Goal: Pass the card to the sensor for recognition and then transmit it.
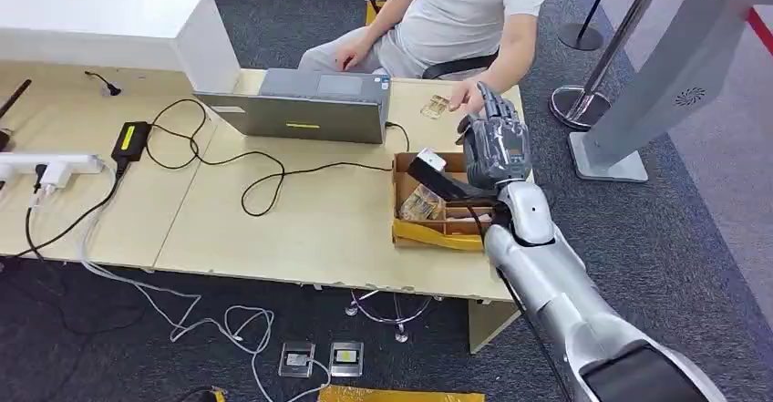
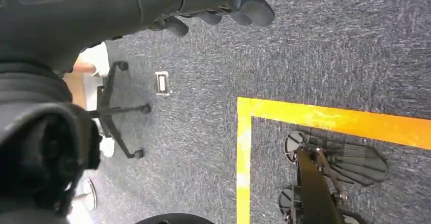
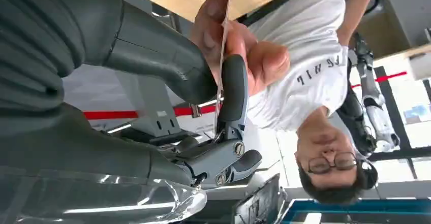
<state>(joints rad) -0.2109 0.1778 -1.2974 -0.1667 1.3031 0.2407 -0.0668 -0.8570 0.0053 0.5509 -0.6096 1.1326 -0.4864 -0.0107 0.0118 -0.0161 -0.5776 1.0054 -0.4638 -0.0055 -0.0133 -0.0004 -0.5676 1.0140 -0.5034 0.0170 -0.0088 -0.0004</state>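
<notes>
While person's hand (image 3: pixel 239 46) grips it too, right hand (image 3: pixel 203 82) pinches card (image 3: pixel 223 41) (thumb against finger).

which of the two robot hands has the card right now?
The right hand, raised over the desk: it pinches the thin card, which a person's hand also grips. The left hand hangs over carpet, holding nothing.

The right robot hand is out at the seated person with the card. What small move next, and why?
Probably loosen the fingers and let go. In the right wrist view the thin card, seen edge-on, sits pinched between the right robot hand's thick grey thumb and dark finger, and the person's hand already grips it too. Holding on would only resist the handover.
</notes>
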